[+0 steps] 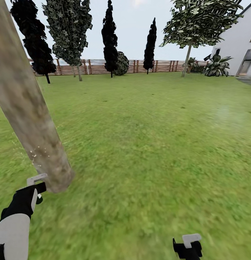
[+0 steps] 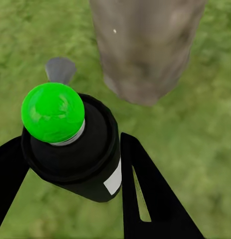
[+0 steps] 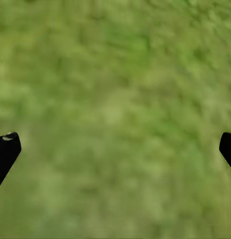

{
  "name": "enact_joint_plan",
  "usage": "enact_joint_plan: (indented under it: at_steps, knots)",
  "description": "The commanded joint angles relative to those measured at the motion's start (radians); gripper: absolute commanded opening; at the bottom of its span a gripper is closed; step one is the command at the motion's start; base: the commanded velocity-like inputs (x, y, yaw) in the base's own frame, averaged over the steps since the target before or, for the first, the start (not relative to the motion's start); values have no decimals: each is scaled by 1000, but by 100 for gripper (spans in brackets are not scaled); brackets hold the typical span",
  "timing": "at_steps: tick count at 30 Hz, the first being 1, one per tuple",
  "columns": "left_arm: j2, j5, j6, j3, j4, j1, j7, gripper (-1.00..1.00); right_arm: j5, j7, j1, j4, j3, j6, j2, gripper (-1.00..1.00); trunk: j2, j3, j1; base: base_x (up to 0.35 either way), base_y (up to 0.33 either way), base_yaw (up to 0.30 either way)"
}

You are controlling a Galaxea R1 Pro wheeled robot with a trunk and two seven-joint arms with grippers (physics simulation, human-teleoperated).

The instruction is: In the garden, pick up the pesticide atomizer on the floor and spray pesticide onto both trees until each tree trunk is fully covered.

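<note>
Left hand [image 2: 70, 164] clamping the pesticide atomizer [image 2: 73, 149]: black body sitting between the two black fingers [image 2: 155, 199], green round cap [image 2: 53, 112] on top, white label patch on the side, grey nozzle tip [image 2: 60, 69] sticking out past the cap. Atomizer pointing at the base of the near tree trunk [image 2: 145, 45], trunk close ahead of the nozzle, not touching. In the head view, left hand [image 1: 35, 186] sitting low at the left, right beside the foot of the trunk [image 1: 28, 108], which is leaning up and out toward the upper left corner. Small white specks [image 1: 38, 151] showing on and just beside the lower trunk. Right hand [image 1: 187, 247] hanging low at the right, well apart from the trunk, holding nothing; in its wrist view fingertips [image 3: 5, 149] spread wide at both edges with only lawn [image 3: 115, 119] between. Second light-crowned tree [image 1: 198, 25] standing far off at the right near the white house [image 1: 241, 43]. Brown slat fence [image 1: 96, 66] running along the far edge, dark narrow cypress-like trees [image 1: 110, 36] in front of it.
</note>
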Motion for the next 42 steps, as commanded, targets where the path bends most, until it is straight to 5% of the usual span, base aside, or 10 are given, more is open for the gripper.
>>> enact_joint_plan:
  at_steps: [1, 15, 20, 42]
  knots:
    - [-2, -1, 3, 1, 1, 1, 0, -100, 11, -6, -1, 2, -6, -4, 0, 100, 0, -2, 0, 336, 0, 168]
    - [-14, -8, 29, -20, 43, 6, -11, -100, 9, -7, 0, 0, -7, -4, -5, 100, 0, -9, 0, 67, -4, 87]
    - [-7, -7, 133, -57, 44, 4, -15, -100, 9, -7, 0, 0, -7, -4, -3, 100, 0, -9, 0, 121, -216, 0]
    - [-15, -2, 128, -48, 35, 4, -14, -100, 11, -7, -1, 0, -6, -4, 0, 100, 0, -9, 0, 112, -247, 220]
